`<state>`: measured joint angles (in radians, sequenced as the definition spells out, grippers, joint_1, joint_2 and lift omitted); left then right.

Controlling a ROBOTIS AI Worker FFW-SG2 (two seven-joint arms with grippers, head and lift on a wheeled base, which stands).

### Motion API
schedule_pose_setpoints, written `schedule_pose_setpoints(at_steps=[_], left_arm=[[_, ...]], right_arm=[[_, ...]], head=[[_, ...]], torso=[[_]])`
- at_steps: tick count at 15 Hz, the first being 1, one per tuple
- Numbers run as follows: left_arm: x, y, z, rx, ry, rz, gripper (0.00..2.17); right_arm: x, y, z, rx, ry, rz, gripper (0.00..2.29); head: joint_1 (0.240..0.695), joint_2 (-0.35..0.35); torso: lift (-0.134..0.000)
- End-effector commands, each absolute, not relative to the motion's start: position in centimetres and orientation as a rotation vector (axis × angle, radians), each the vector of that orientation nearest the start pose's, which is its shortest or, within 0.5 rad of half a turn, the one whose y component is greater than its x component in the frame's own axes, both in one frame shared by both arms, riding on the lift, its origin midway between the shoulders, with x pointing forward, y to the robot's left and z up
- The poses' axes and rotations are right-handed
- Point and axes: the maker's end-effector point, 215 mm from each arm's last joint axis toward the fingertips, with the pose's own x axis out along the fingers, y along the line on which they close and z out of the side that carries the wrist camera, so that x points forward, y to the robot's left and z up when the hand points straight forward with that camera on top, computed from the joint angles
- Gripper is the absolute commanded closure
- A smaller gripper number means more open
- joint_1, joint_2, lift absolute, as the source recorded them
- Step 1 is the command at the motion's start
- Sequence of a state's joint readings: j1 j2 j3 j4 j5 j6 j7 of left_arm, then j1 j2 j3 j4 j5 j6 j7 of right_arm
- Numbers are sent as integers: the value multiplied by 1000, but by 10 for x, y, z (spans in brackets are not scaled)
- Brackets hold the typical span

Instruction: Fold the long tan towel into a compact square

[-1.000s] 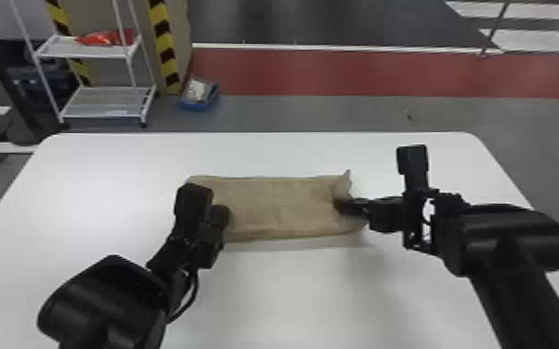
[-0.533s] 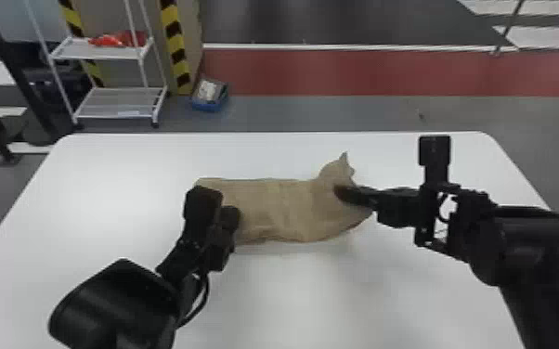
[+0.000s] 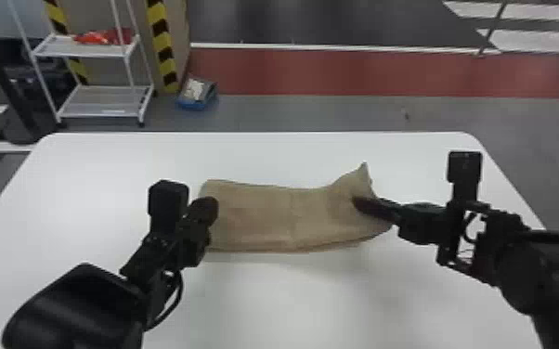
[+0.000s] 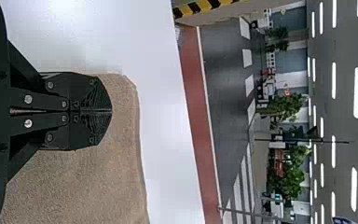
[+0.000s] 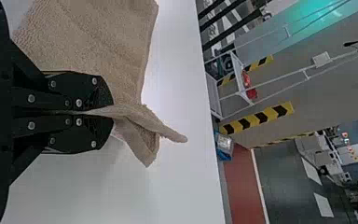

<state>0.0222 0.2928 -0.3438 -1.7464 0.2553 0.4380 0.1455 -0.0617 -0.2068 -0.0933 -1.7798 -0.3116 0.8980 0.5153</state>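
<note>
In the head view, laid crosswise on the white surface point(image 3: 264, 301): the tan towel point(image 3: 264, 218), in a layered strip, with a stacked edge along the near side. At its left end, the left gripper point(image 3: 205, 211), over the cloth. At its right end, the right gripper point(image 3: 360, 204), with towel bunched around the tips and a pointed corner standing up just beyond. Behind the table, on the floor beside a pillar with yellow-and-black stripes point(image 3: 165, 51), a small blue container point(image 3: 192, 105) with something pale point(image 3: 196, 88) in it, too blurred to name. Farther left, a white rack point(image 3: 95, 111) of open shelves, with red-orange items point(image 3: 100, 37) on the upper shelf.

In the left wrist view, fingers point(image 4: 91, 93) pressed together, side against side, over the towel near a corner. Impossible to tell how firmly set against the cloth. Beyond the towel's edge, bare white surface, then red floor band point(image 4: 198, 121).

In the right wrist view, fingers point(image 5: 86, 86) pinching a fold of the towel. Past the tips, a narrow roll of cloth and a loose pointed flap; to one side, a broad flatter part. Beyond the surface, the blue container again, with its pale contents, near the rack with the red-orange items.
</note>
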Motion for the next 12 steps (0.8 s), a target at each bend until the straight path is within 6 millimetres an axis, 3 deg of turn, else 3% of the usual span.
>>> schedule_pose_setpoints(at_steps=[1, 3, 6, 8, 12], left_arm=[[541, 144, -447, 126, 397, -230, 1905], [540, 144, -451, 132, 404, -231, 1905], [533, 142, -460, 138, 423, -237, 1905], [530, 138, -464, 143, 437, -248, 1905], [515, 116, -475, 145, 469, -287, 1905]], right_arm=[[535, -207, -387, 274, 546, 506, 1355], [532, -212, -377, 299, 526, 505, 1355], [532, -200, -360, 330, 493, 537, 1355], [533, -183, -351, 336, 477, 554, 1355], [533, -128, -350, 354, 478, 612, 1355]], head=[[695, -51], [695, -62], [695, -68], [695, -65], [695, -40]], torso=[[-123], [-123], [-123], [-123], [-123]])
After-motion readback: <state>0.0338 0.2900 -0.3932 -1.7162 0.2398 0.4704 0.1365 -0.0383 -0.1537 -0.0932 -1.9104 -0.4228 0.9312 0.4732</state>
